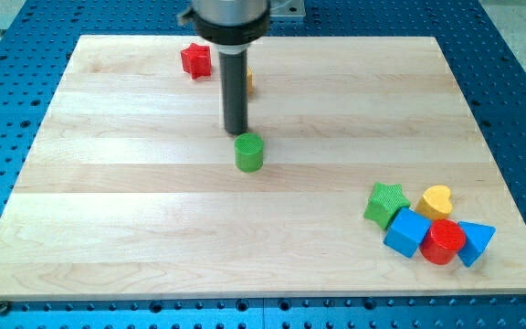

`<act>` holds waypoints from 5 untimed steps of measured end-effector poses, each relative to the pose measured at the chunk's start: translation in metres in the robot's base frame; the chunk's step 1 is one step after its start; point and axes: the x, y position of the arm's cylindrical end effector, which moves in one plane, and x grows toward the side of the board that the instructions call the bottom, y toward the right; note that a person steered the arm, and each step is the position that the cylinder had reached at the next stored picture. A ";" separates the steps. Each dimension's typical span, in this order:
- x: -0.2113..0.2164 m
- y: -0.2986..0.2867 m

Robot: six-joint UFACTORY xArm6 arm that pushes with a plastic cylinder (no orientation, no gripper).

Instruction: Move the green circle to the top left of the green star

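My tip (236,132) sitting just above-left of green circle (249,152), mid table (108,201). No hand fitted, only bare rod. Green star (385,203) lying well apart, lower right. Push step seemingly starting; next move calling for shove toward star's upper-left.

1. The board (153,201) is pale wood in glued strips, smooth with a soft sheen.
2. The table (519,82) around it looks like blue metal, dotted with holes.
3. The green circle (249,152) and green star (384,203) have ribbed, matt, plastic-looking sides.
4. The rod above my tip (236,132) is dark and matt.
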 end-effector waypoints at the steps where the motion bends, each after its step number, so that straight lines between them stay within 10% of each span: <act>1: 0.037 0.012; 3: 0.079 -0.037; 5: 0.064 0.056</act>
